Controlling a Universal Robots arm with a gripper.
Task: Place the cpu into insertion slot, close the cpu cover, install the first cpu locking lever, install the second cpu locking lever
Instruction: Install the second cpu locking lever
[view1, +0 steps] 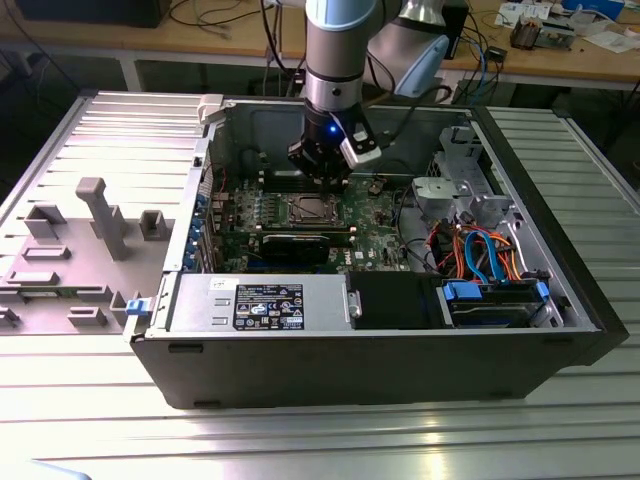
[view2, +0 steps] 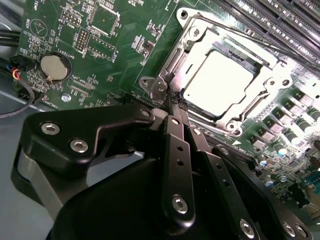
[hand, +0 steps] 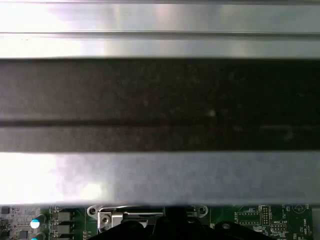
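Looks like the lever stage: cpu (view2: 216, 80) already seated in the insertion slot (view2: 280, 85), cpu cover (view2: 200, 32) down over it. Claw (view2: 176, 102) clenched, tips touching the socket corner at roughly 7 o'clock of the chip. Needs a careful hook-and-press on that locking lever (view2: 159, 86).

The silver-topped cpu (view2: 216, 78) lies flat in the insertion slot (view2: 280, 62), framed by the closed cpu cover (view2: 197, 37).

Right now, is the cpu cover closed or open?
Closed: in the second wrist view the cpu cover lies flat around the cpu.
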